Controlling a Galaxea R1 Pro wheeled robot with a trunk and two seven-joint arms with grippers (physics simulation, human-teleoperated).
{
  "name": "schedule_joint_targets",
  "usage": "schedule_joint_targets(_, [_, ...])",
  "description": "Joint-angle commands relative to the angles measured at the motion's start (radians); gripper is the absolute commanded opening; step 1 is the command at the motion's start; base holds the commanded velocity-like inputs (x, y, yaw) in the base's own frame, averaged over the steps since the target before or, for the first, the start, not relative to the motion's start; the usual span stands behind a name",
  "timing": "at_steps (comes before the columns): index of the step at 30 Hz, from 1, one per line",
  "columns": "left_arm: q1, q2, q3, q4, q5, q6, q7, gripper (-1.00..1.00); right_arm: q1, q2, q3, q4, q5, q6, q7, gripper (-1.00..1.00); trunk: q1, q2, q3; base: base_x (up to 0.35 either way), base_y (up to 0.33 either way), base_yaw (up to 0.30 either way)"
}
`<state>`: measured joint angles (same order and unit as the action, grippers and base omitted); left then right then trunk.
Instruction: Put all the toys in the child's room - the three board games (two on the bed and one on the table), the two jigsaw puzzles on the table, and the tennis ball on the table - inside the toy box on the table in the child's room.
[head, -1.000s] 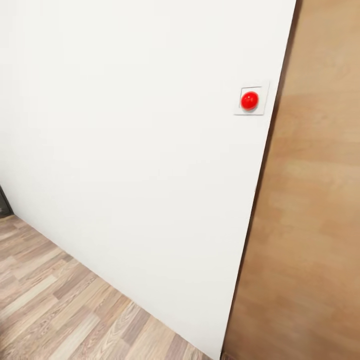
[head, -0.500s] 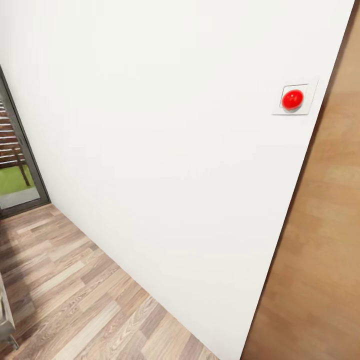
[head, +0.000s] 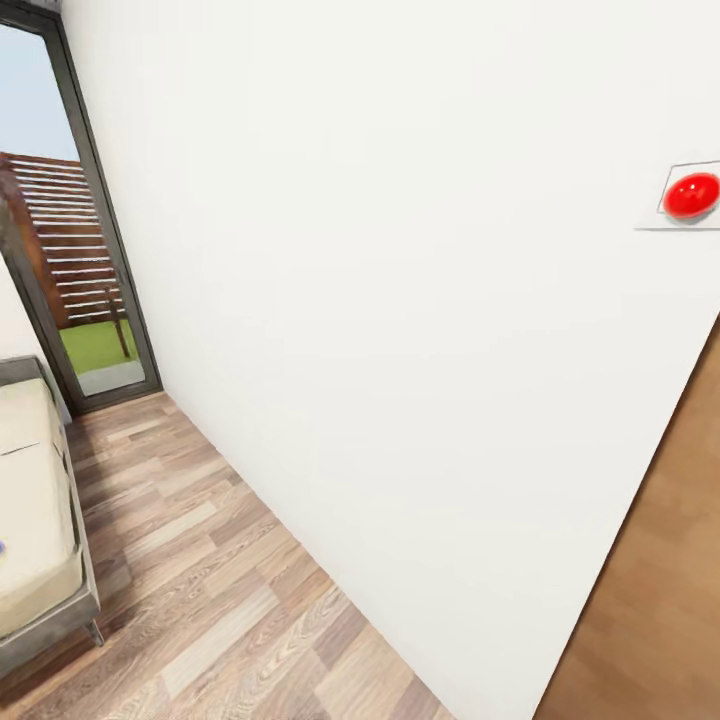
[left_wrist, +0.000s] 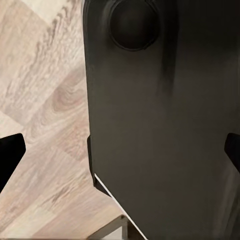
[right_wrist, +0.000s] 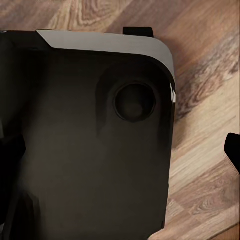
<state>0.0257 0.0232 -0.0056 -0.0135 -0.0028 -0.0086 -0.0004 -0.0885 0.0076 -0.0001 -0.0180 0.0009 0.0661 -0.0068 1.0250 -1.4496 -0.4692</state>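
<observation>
A big white wall (head: 400, 300) straight ahead in the head view, with a round red button on a square white plate (head: 690, 196) high up near a brown wooden door (head: 660, 600). Below the wall, a wood-plank floor (head: 210, 580) with light and dark boards. By the floor's far edge, a tall glass door with a dark frame (head: 85, 250), green grass and a slatted fence outside. At the side, the corner of a cream bed with a grey frame (head: 40, 540) standing on the floor. No toys or toy box to tell about here. Under each wrist, a black robot base (left_wrist: 160, 125) (right_wrist: 85, 145) over the planks. Fingers just dark tips at the picture edges, wide apart on both sides, holding nothing.
</observation>
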Motion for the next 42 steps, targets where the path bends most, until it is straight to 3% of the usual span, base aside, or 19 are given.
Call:
schedule_joint_targets(1, [0.000, 0.000, -0.001, -0.001, 0.000, -0.001, 0.000, 1.00, 0.000, 0.000, 0.000, -0.002, 0.000, 0.006, -0.001, 1.00, 0.000, 0.000, -0.001, 0.000, 0.000, 0.300])
schedule_joint_targets(42, [-0.002, -0.013, 0.000, -0.015, 0.000, -0.005, 0.006, 1.00, -0.075, 0.003, 0.000, -0.002, 0.001, 0.015, -0.002, 1.00, 0.000, 0.000, -0.001, 0.000, 0.000, 0.300])
